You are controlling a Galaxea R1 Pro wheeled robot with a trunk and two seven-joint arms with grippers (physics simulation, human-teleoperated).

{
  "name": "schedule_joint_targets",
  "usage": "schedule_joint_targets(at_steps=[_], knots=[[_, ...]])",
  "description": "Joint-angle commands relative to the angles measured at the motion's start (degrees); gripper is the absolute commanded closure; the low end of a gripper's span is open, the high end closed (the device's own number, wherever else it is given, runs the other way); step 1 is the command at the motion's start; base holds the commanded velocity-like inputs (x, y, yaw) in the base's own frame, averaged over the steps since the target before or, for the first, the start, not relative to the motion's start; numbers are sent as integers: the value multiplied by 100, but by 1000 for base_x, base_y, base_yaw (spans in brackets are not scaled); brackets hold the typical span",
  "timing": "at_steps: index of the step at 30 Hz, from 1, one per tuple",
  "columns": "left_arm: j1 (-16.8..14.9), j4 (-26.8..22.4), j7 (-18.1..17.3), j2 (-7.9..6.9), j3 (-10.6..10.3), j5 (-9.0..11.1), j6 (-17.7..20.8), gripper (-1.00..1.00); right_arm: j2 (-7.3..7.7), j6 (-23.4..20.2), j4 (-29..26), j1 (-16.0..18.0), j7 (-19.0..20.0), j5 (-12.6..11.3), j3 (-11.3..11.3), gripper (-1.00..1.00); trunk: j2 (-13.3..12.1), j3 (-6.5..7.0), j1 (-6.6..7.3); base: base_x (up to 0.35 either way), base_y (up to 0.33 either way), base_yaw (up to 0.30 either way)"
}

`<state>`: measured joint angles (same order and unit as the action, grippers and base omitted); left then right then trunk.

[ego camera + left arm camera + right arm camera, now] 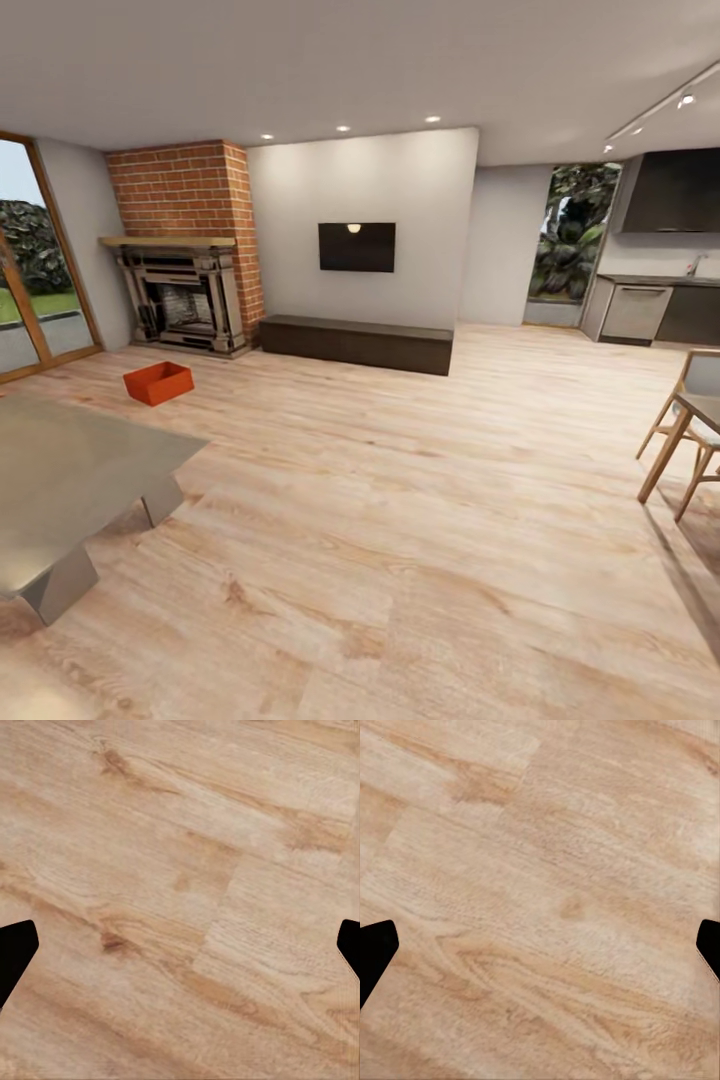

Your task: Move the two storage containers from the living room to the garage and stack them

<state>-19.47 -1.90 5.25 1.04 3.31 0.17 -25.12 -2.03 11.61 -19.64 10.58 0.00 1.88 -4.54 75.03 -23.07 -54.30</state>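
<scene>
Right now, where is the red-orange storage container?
In the head view, the storage container sits on the wood-plank floor at far left, in front of the brick fireplace and beyond the grey table.

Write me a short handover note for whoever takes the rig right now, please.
Left gripper: open, empty, over wood floor.
Right gripper: open, empty, over the same kind of floor.
One bin sits on the floor in front of the fireplace, ahead on the left.
Done: nothing carried yet, as far as these views show.
Left: fetch that bin, find the second, stack both in the garage.
</scene>
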Motion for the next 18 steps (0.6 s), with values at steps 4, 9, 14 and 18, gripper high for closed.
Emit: schedule_joint_targets(at_steps=[4, 9, 14, 18], knots=[[-4, 5, 2, 2, 29, 0, -19, -100, 1, 17, 4, 5, 0, 16, -4, -100, 3, -6, -3, 343, 0, 0], [-4, 5, 2, 2, 29, 0, -19, -100, 1, 17, 4, 6, 0, 15, -4, -100, 3, -6, -3, 343, 0, 0], [-4, 5, 1, 2, 29, 0, -19, -100, 1, 17, 4, 6, -1, 15, -3, -100, 3, -6, -3, 344, 0, 0], [-4, 5, -2, 2, 29, 0, -19, -100, 1, 17, 4, 6, -7, 15, -5, -100, 3, -6, -3, 343, 0, 0]])
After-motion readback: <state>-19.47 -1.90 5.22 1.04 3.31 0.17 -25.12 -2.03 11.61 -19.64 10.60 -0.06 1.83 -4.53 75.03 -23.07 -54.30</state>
